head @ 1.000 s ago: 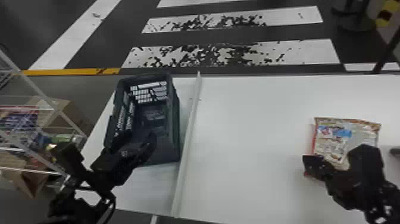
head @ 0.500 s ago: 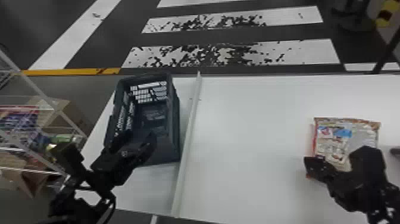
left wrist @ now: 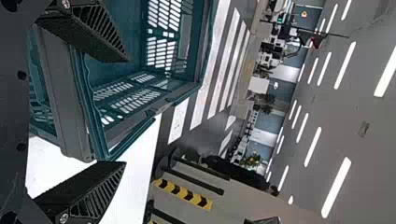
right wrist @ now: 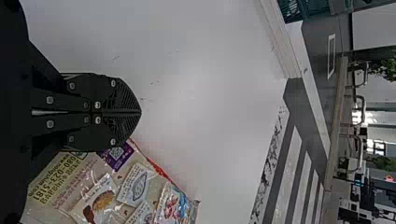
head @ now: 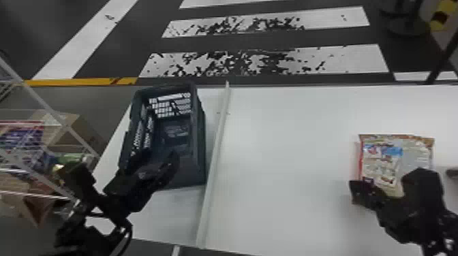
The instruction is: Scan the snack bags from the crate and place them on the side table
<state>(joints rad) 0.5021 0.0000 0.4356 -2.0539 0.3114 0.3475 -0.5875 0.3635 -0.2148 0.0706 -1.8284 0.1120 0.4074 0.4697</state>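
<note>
In the head view, 12 o'clock was far off and 6 o'clock was close to the robot. The snack bag (head: 381,161) lay flat on the white tabletop (head: 289,170), a bit past 3 o'clock. It had a red side, little food pictures and a blue patch. The right hand (head: 357,194) was at 4 o'clock, by the bag's near edge, at about 7 o'clock from the bag's middle. Part of the right arm (head: 422,190) hid a bit of the bag. In the right wrist view, the hand's two black fingers (right wrist: 123,98) were pressed together and had hold of nothing. The bag was just beside them, but I couldn't tell if they touched it.

The dark crate (head: 201,146) stood upright at 9 o'clock, with its open top up and holes in its walls. The left hand (head: 155,165) was at 8 o'clock, by the crate's near end. Its fingers (left wrist: 100,35) were wide apart and gripped nothing. Part of the crate showed in the gap between them in the left wrist view.

A long pale strip (head: 214,160) ran from 12 o'clock down to between 6 and 7, between the crate and the bag. A wire shelf (head: 44,97) stood far out near 9 o'clock, and the striped floor (head: 272,63) was at 12.
</note>
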